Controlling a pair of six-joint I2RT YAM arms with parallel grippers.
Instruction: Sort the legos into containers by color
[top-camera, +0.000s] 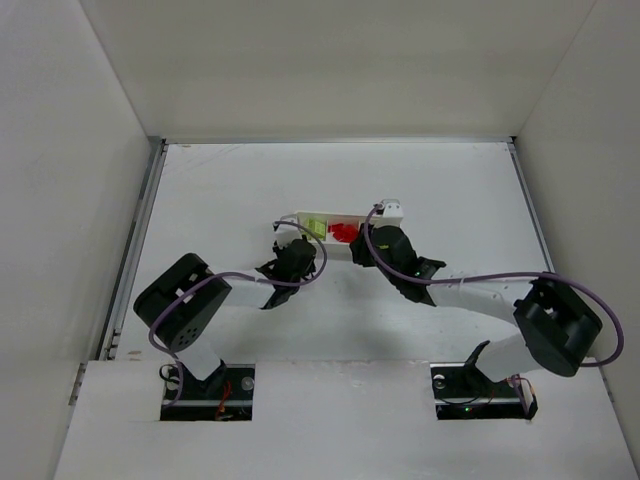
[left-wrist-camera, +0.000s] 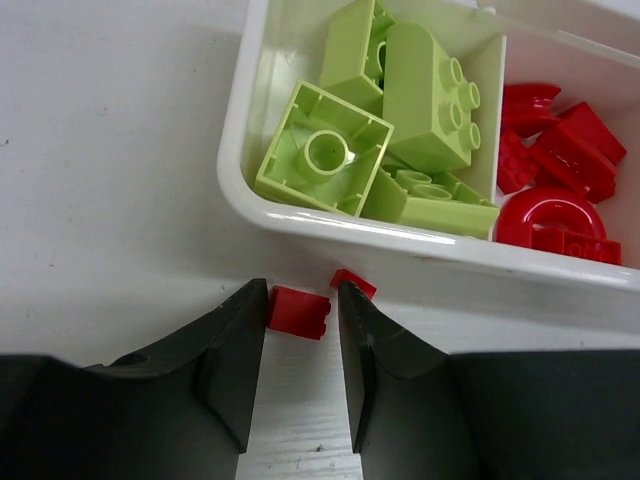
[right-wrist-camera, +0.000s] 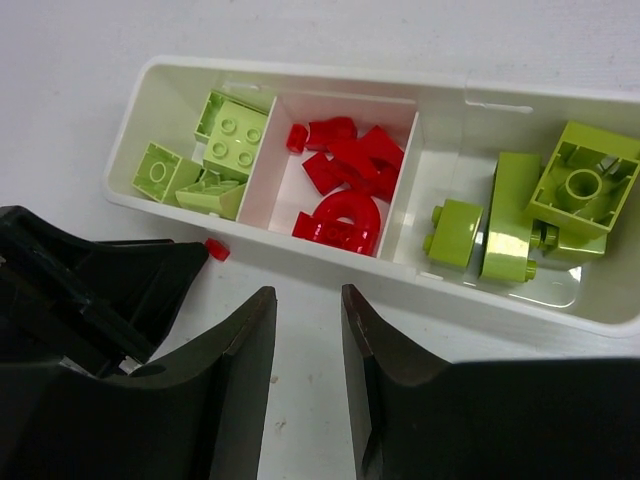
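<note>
A small red lego (left-wrist-camera: 298, 311) lies on the table just in front of the white tray's near wall (left-wrist-camera: 430, 258). My left gripper (left-wrist-camera: 301, 292) is open around it: the left finger touches it and a thin gap shows at the right finger. A second tiny red piece (left-wrist-camera: 353, 283) lies by the right fingertip, also seen in the right wrist view (right-wrist-camera: 217, 249). The tray (right-wrist-camera: 300, 70) holds lime-green legos (right-wrist-camera: 222, 140) in the left compartment, red ones (right-wrist-camera: 345, 180) in the middle and more green ones (right-wrist-camera: 540, 205) in the right. My right gripper (right-wrist-camera: 307, 292) is open and empty over the table before the tray.
In the top view the tray (top-camera: 392, 211) sits mid-table, with the left gripper (top-camera: 293, 256) and right gripper (top-camera: 372, 246) close together at its near side. White walls enclose the table on three sides.
</note>
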